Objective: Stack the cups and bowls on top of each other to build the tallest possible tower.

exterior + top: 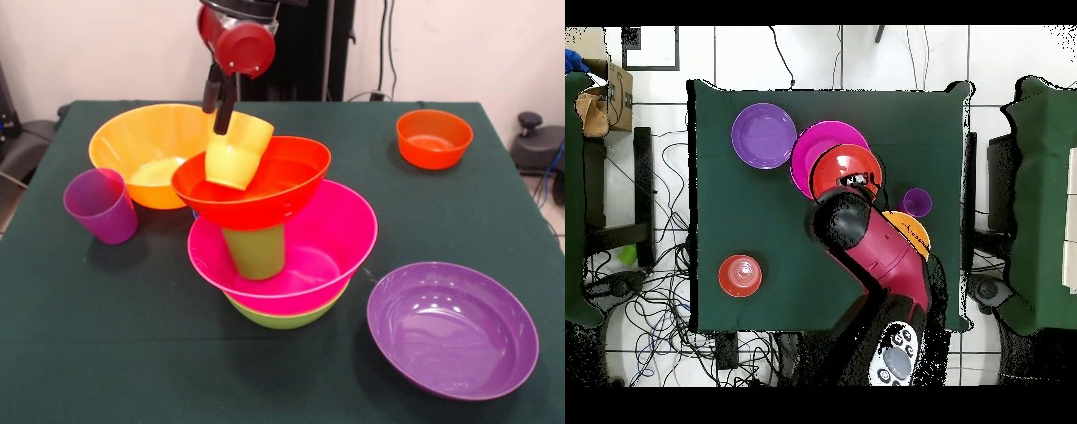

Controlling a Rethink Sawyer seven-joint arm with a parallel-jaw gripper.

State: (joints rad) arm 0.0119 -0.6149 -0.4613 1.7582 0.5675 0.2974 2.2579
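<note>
The tower stands mid-table: a lime green bowl [282,314] at the bottom, a pink bowl [305,252] in it, a green cup [256,252] upright in the pink bowl, and a red-orange bowl [265,185] resting tilted on the cup. A yellow cup [237,152] leans in the red-orange bowl. My gripper [220,102] comes down from above and is open at the yellow cup's left rim. In the overhead view the arm [870,240] covers the cup; the pink bowl [815,148] and red-orange bowl [845,165] show. The small blue bowl is out of view.
A large orange bowl [141,141] and a purple cup [101,205] stand left of the tower. A small red-orange bowl [433,137] is far right, a purple bowl [452,329] near right. The dark green table [106,353] has black stands at its sides.
</note>
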